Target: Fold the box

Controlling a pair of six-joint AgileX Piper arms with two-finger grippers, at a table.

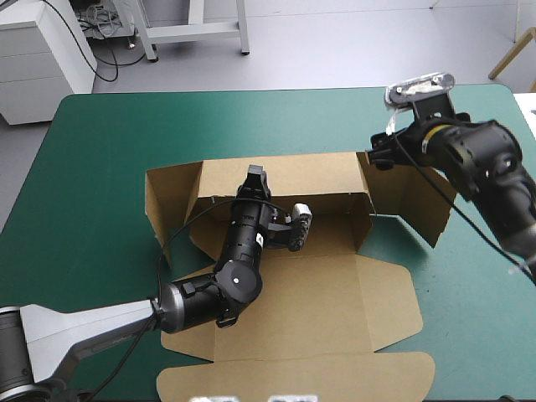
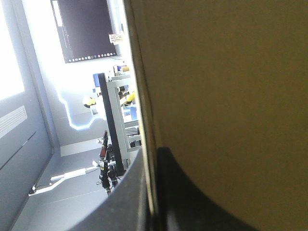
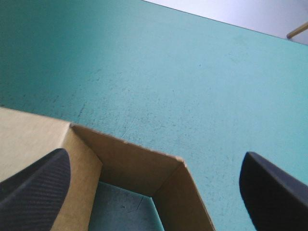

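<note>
Teal-green tabletop (image 1: 100,167), brown box (image 1: 335,293) running left-to-right, lid flat nearward; left tool (image 1: 255,174) clamped on its far wall, right tool (image 3: 154,156) spread apart.

Box (image 1: 335,293): plain brown board all over. The inner faces of the raised far walls are a darker, shaded brown.
Cover (image 1: 109,167): even teal-green. Faint dark specks and scuffs show close up around the right gripper (image 3: 155,155).
Right fingers (image 3: 36,185): black, with a fine diagonal weave on the one over the board.
Left fingers (image 2: 202,202): black, matte, against brown board.
Left arm (image 1: 234,285): black, with a grey link (image 1: 75,327) at the near left.
Right arm (image 1: 486,167): black, with a thin yellow band (image 1: 431,134) at the wrist.
</note>
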